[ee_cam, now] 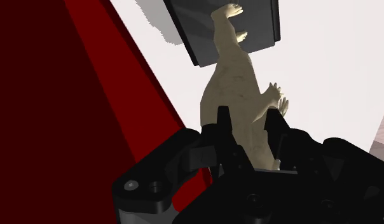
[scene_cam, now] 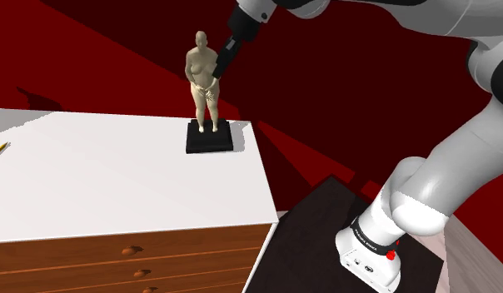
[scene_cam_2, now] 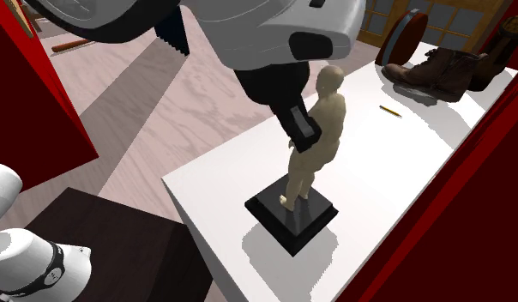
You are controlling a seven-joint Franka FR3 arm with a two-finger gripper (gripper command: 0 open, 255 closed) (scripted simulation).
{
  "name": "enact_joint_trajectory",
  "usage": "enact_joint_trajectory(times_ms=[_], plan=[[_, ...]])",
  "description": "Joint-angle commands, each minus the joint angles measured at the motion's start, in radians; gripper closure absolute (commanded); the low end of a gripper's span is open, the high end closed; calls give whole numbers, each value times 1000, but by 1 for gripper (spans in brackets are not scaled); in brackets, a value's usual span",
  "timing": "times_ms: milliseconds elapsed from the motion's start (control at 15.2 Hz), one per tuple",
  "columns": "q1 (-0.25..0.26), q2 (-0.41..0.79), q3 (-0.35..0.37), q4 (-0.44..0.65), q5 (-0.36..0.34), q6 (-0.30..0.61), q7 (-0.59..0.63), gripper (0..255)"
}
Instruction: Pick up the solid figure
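A beige standing human figure [scene_cam: 203,79] on a black square base [scene_cam: 210,138] stands upright near the far right corner of the white dresser top [scene_cam: 108,183]. My black gripper [scene_cam: 218,70] reaches its torso from the shoulder view's right. Along the hand, the two fingers [ee_cam: 224,122] press against either side of the figure's torso [ee_cam: 245,95], so the gripper [ee_cam: 248,118] is shut on it. The base [ee_cam: 203,32] rests flat on the white top. From the other side, the gripper [scene_cam_2: 302,134] covers part of the front of the figure [scene_cam_2: 328,120] above its base [scene_cam_2: 293,214].
A yellow pencil [scene_cam_2: 389,111] lies farther along the top, with brown boots [scene_cam_2: 437,73] and a round dark object [scene_cam_2: 403,34] at the far end. Wooden drawers [scene_cam: 133,250] front the dresser. Red walls [scene_cam: 325,100] close in behind. The dark stand [scene_cam: 321,229] sits beside the dresser.
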Motion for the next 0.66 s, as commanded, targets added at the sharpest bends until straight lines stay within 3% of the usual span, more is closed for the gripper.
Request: enact_joint_trajectory(times_ms=[0,594], plan=[[-2,1,-2,30,-2,-27,3,255],[-3,20,-3,147,-12,-123,23,255]])
